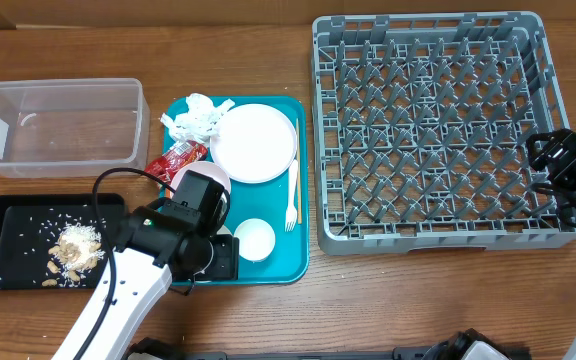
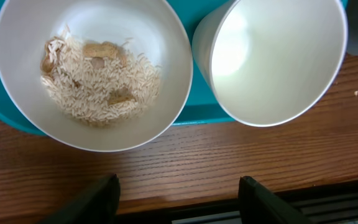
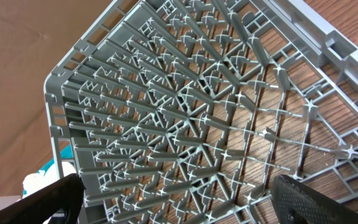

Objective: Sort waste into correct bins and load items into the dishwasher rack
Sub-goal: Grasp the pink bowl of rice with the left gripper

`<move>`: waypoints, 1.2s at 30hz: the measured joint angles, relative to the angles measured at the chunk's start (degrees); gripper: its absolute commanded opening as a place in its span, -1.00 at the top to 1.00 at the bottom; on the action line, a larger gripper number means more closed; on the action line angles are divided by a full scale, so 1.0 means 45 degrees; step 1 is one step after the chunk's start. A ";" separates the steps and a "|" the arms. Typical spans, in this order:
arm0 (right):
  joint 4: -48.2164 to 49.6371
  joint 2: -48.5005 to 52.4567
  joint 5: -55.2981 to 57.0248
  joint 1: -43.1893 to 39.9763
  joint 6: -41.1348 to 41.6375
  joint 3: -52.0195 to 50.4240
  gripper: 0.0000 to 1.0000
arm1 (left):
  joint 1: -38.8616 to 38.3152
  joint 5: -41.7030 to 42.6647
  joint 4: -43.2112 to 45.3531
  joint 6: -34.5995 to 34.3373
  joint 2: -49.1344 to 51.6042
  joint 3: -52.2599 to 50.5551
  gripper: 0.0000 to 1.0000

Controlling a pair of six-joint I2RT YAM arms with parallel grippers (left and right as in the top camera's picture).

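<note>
- Bowl with rice: likely stiff, light, slick; grip its near rim, keep level.
- Left gripper part open, empty; right gripper wide open, empty.

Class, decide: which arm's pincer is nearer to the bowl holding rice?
Left. The left pincer hovers just beside the rice bowl at the teal tray edge. The right pincer is far off, at the grey rack right side.
</note>
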 measured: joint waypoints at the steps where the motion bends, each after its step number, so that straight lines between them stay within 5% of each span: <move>1: 0.0000 0.0000 0.0005 -0.0005 0.0010 0.0000 -1.00 | 0.0000 -0.0131 0.0204 -0.0097 0.0000 -0.0170 -0.31; 13: 0.0005 0.0005 0.0005 0.0000 0.0010 0.0000 -1.00 | 0.0087 -0.2429 0.1069 -0.3478 0.0262 -0.0403 -0.28; 18: -0.0005 0.0005 0.0000 -0.0005 0.0005 0.0000 -1.00 | 0.0573 -0.2040 0.2429 -0.4847 0.0277 -0.0457 -0.31; 20: 0.0000 0.0005 0.0000 0.0000 0.0015 0.0000 -1.00 | 0.0680 -0.1851 0.2667 -0.5561 0.0277 -0.0461 -0.47; 22: 0.0000 0.0005 0.0005 0.0000 0.0005 0.0000 -1.00 | 0.0685 -0.1744 0.2973 -0.6324 0.0277 -0.0461 -1.00; 36: 0.0005 0.0005 0.0000 0.0000 0.0000 0.0000 -1.00 | 0.0685 -0.1195 0.3944 -0.8874 0.0495 -0.0461 -1.00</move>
